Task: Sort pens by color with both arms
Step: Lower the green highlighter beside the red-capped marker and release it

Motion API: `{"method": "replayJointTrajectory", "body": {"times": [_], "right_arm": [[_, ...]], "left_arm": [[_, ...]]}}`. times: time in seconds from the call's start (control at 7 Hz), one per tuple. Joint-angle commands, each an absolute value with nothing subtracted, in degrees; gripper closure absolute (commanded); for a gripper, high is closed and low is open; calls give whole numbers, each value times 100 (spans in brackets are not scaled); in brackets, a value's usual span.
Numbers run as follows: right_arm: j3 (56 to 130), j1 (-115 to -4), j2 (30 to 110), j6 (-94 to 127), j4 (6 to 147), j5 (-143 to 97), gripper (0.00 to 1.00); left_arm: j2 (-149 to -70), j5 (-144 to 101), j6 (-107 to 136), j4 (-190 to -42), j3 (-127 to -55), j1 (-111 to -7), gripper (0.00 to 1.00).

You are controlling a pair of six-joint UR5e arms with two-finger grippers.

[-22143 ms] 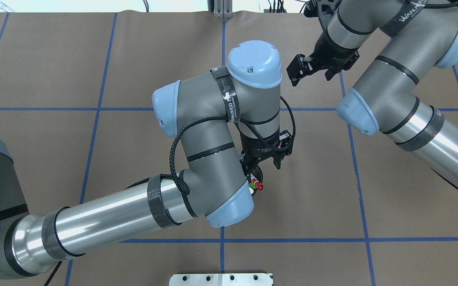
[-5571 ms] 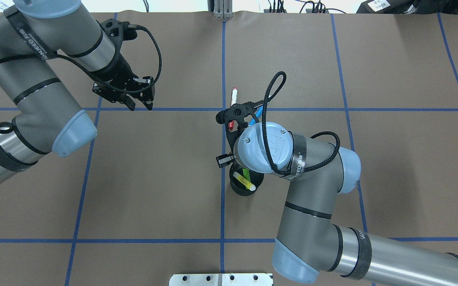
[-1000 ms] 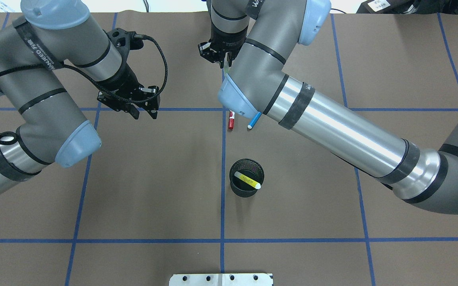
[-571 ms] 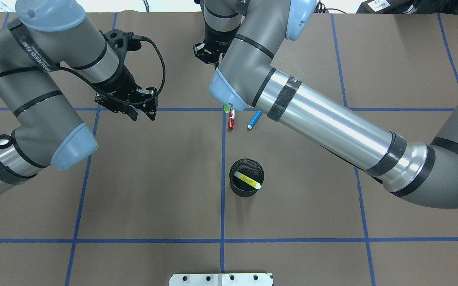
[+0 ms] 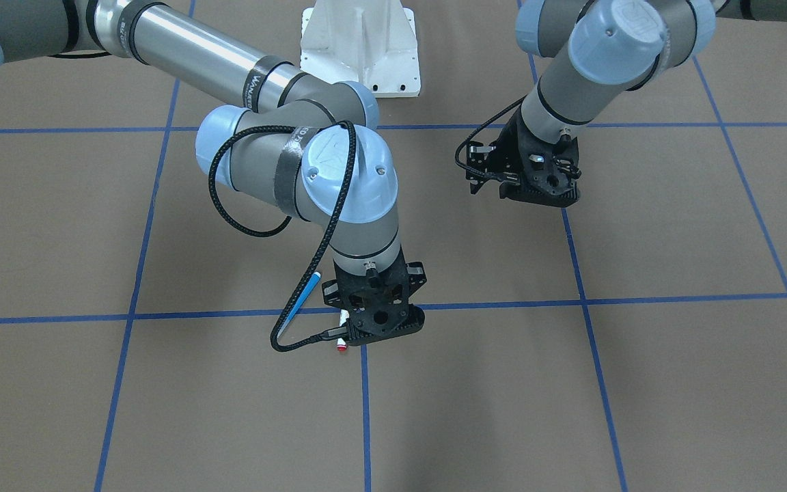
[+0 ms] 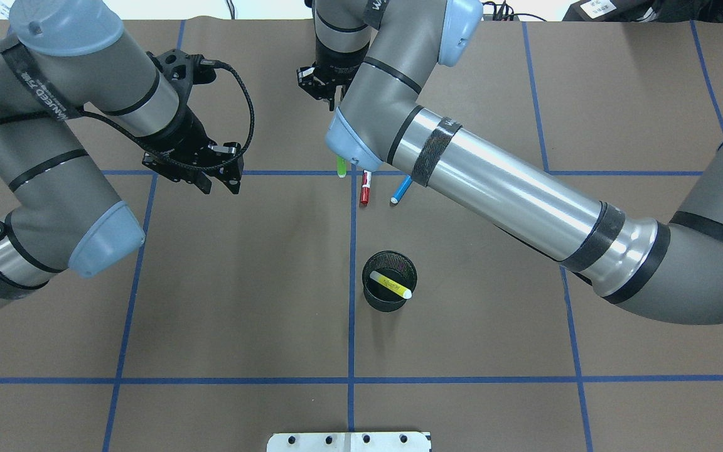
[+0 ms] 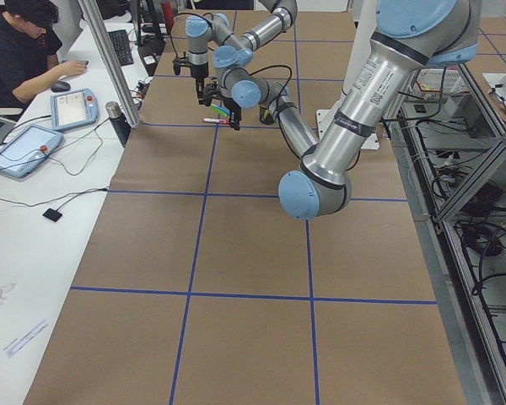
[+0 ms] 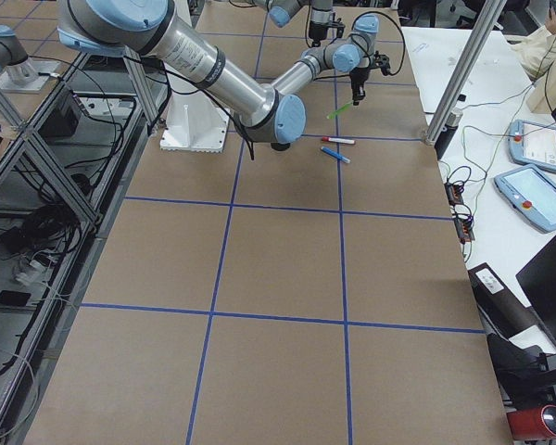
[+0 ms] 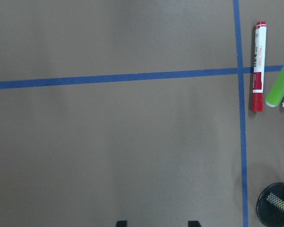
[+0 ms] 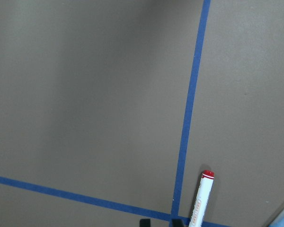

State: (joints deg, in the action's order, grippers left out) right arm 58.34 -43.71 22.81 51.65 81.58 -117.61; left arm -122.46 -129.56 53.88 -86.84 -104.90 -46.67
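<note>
Two grey jointed robot arms work over a brown paper-covered surface marked with blue tape lines. The right arm reaches across the middle. Its right gripper has its fingers closed on the top end of a slim green marker, which hangs tilted above the surface.

Just beside the marker's free end lies a white-barrelled marker with a red cap, resting along a tape line. A blue marker lies near it on the far side, at an angle. A yellow marker leans inside a black mesh cup, well apart from the others and nearer the robot. The left gripper hangs over bare surface off to the left with its fingers spread and empty.

You appear to be setting the green marker down next to the red one. To do it well:

- Lower it slowly until the free end touches the surface.
- Lay the marker flat alongside the red one without nudging it.
- Open the fingers only once the marker rests, since a tilted drop could make it roll.
- Lift straight up afterwards.

The yellow marker looks like the last one to fetch.
</note>
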Motion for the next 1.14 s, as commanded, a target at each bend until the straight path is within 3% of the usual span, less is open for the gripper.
{"method": "replayJointTrajectory", "body": {"times": [0.0, 0.86, 1.0], "right_arm": [[5538, -4351, 2215, 5387, 7867, -11760, 97], [5335, -4166, 2241, 5379, 7805, -11707, 96], [5344, -4166, 2259, 5379, 7813, -11707, 76]], "left_arm": [[-12243, -12955, 5388, -8684, -10494, -4641, 47], [-12234, -12955, 5388, -8666, -10512, -4641, 47], [-12234, -12955, 5388, -8666, -10512, -4641, 47]]}}
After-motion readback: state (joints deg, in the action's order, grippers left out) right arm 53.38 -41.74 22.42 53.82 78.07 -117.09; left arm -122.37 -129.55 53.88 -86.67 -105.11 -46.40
